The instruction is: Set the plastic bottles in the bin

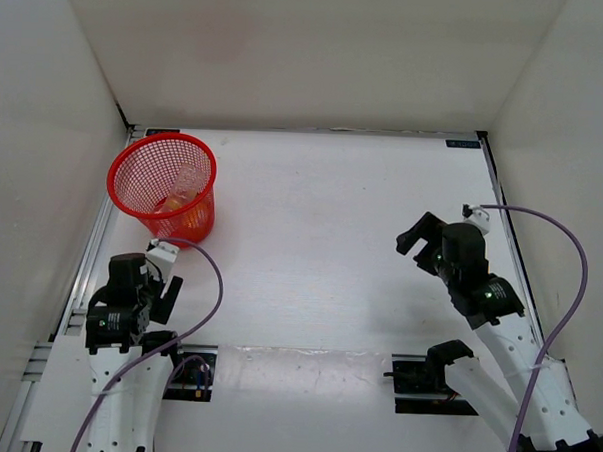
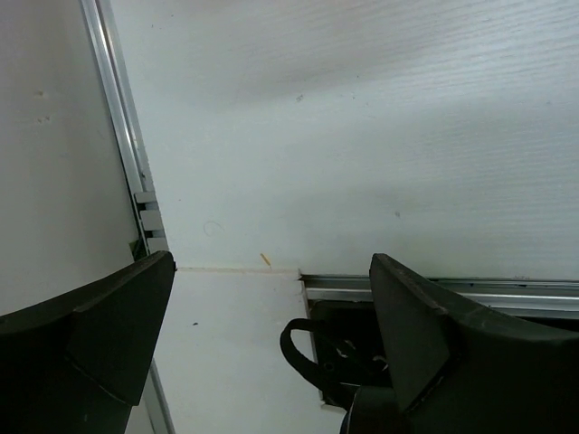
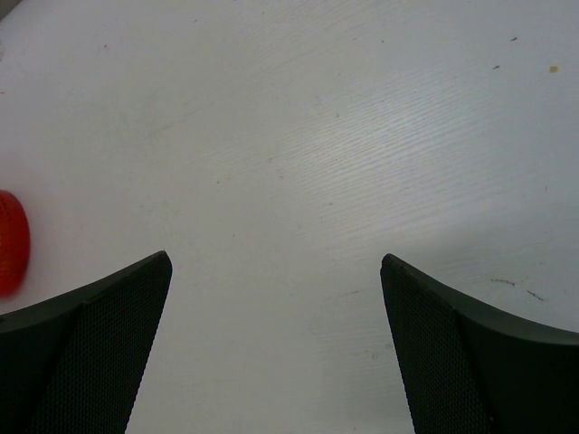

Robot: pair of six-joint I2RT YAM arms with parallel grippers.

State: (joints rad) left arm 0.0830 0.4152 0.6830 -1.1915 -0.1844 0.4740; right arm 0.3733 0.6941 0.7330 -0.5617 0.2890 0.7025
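The bin (image 1: pixel 139 169), a red mesh wastebasket, stands at the table's far left. Through its mesh I make out an orange bottle (image 1: pixel 190 216) at the bottom and a clear bottle (image 1: pixel 185 183) above it; other bottles cannot be told apart. My left gripper (image 1: pixel 162 298) is folded back near its base, just in front of the bin, open and empty, as the left wrist view (image 2: pixel 271 271) confirms. My right gripper (image 1: pixel 413 243) hovers over the right half of the table, open with bare tabletop between its fingers (image 3: pixel 276 262). A sliver of the bin (image 3: pixel 11 242) shows at the right wrist view's left edge.
White walls close in the table on the left, far and right sides. An aluminium rail (image 2: pixel 122 136) runs along the left edge. The left arm's black mount (image 2: pixel 339 348) with a cable loop lies under the left gripper. A purple cable (image 1: pixel 570 268) arcs from the right arm.
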